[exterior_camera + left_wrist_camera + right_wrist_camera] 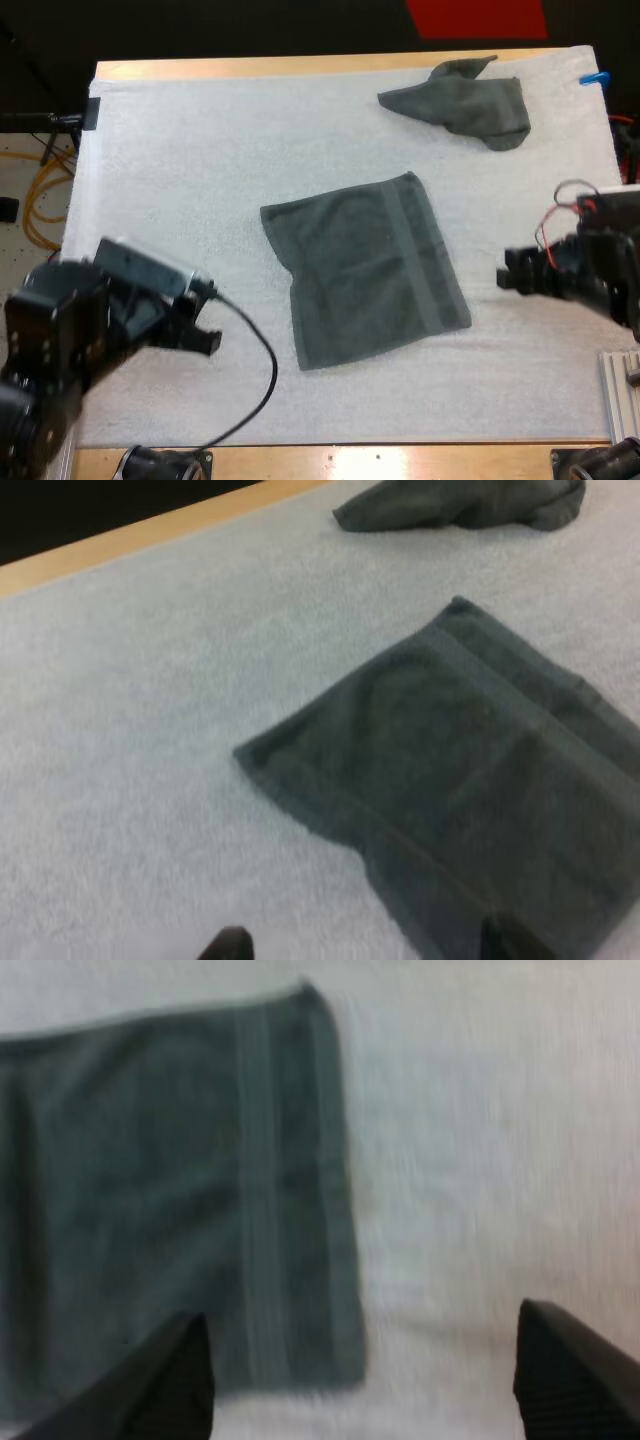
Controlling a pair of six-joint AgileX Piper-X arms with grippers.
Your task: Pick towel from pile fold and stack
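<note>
At the middle of the white mat (180,160) lies the flat towel (365,268), dark grey-green, spread out and a bit askew. Off at the mat's far right corner sits the crumpled towel (462,100). Both grippers hang released, fingers apart and holding nothing: the left gripper (203,335) near the flat towel's near left corner, the right gripper (512,276) off its right edge.

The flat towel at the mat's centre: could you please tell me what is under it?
The flat towel lies spread on the mat, which shows all round it. Whatever the cloth covers is hidden; no bulge shows.
</note>
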